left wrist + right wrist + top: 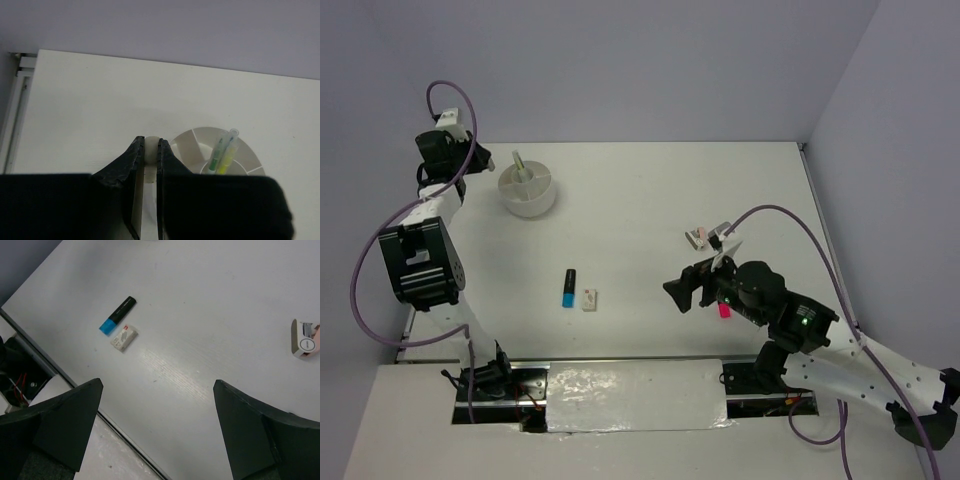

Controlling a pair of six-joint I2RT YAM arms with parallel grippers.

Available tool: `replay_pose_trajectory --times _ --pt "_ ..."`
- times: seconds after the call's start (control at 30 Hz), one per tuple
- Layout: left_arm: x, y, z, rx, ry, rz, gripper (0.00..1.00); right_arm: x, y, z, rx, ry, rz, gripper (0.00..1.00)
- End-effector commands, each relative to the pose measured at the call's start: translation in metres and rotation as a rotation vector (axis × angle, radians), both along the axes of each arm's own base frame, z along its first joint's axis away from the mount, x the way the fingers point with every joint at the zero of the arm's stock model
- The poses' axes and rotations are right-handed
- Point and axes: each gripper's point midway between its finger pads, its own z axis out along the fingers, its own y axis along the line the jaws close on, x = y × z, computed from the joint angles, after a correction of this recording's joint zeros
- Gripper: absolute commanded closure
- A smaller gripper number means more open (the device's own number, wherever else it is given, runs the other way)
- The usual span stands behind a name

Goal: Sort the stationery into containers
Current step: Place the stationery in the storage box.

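Eraser point(124, 337) label unreadable, left fingers point(131, 159) pinching small white piece point(151, 146), right fingers point(72, 412) spread

We see a white table point(650, 200) set in a corner between plain lilac-grey walls point(650, 60), softly and evenly lit.

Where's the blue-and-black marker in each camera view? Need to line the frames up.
Top external: the blue-and-black marker lies on the table, lower centre-left, blue end toward the arm bases.
Left wrist: not in view.
Right wrist: upper left, lying diagonally, blue end lower left.
Shared landmark: the small white eraser beside the marker's blue end, seen in the top external view and the right wrist view.
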Motion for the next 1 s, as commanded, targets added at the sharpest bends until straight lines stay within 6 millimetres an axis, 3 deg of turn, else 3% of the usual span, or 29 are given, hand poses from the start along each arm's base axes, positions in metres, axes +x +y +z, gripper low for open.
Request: replay_pose_trajectory --times 0.0,0.17,0.57,0.67,0.87,0.97 --pt "0.017 -0.012 0.025 -0.053 -0.103 -0.088 1.0 0.008 0.014 0.028 0.068 -0.064 0.029 0.0" --pt "0.019 -0.014 0.015 -0.089 -0.087 -0.086 1.0 0.011 0.027 0.022 0.078 -0.033 0.056 0.0" --pt "0.022 -0.033 -0.006 -0.069 -0.019 -0.094 0.94 0.009 0.02 0.026 0.073 -0.035 0.039 0.0" --pt "0.021 -0.032 -0.017 -0.064 0.005 -0.087 0.88 0.008 0.018 0.027 0.076 -0.038 0.038 0.0" --pt "0.016 -0.031 -0.022 -0.062 0.007 -0.068 0.49 0.008 0.019 0.029 0.078 -0.038 0.044 0.0" --pt "0.014 -0.026 -0.016 -0.048 -0.002 -0.039 0.42 0.008 0.021 0.03 0.079 -0.036 0.05 0.0"
